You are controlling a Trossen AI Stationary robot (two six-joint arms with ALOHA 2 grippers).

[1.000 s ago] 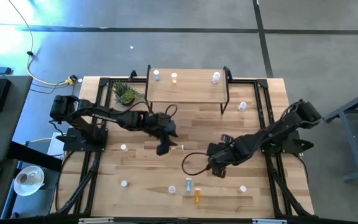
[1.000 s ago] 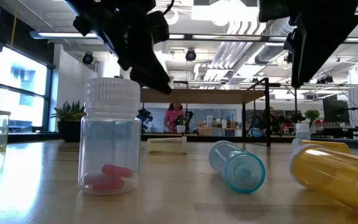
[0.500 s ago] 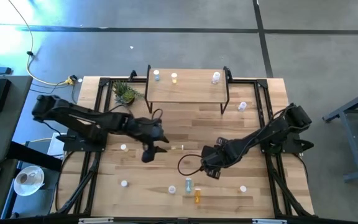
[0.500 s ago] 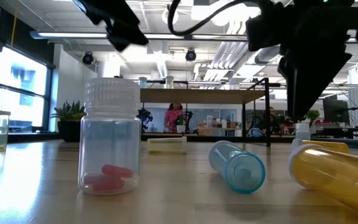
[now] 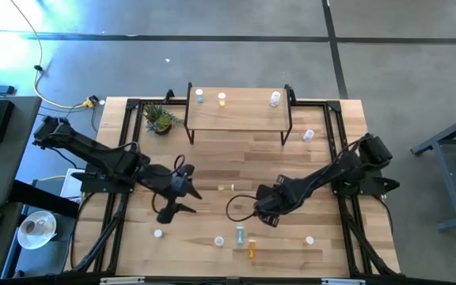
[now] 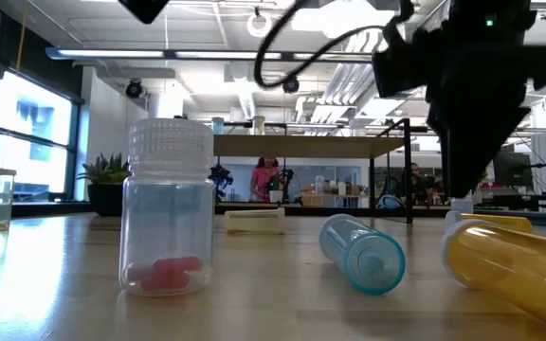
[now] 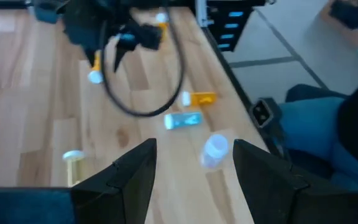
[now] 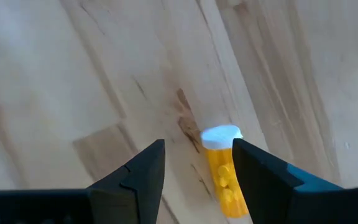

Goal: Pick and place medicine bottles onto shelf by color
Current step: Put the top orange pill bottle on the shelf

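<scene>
My right gripper (image 5: 264, 214) hangs open low over the table's near middle. In the right wrist view (image 8: 197, 177) an orange bottle (image 8: 224, 174) with a white cap lies on the wood just beyond and between the fingertips, untouched. My left gripper (image 5: 185, 201) is open and empty above the table's left middle. Another orange bottle (image 5: 251, 250), a blue bottle (image 5: 240, 235) lying down and a clear bottle (image 5: 219, 241) standing upright sit near the front edge. The shelf (image 5: 240, 115) stands at the far middle, with blue (image 5: 199, 96), yellow (image 5: 222, 98) and white (image 5: 275, 98) bottles on it.
A pale yellow bottle (image 5: 226, 188) lies mid-table. White-capped bottles stand at the near left (image 5: 158, 233), near right (image 5: 309, 240) and right of the shelf (image 5: 308, 135). A small green plant (image 5: 160, 119) stands left of the shelf. Black frame rails run along both table sides.
My left gripper has drawn back from in front of the shelf toward the table's left and near edge, staying open, and has left the low view upward. My right gripper has come down over the orange bottle.
</scene>
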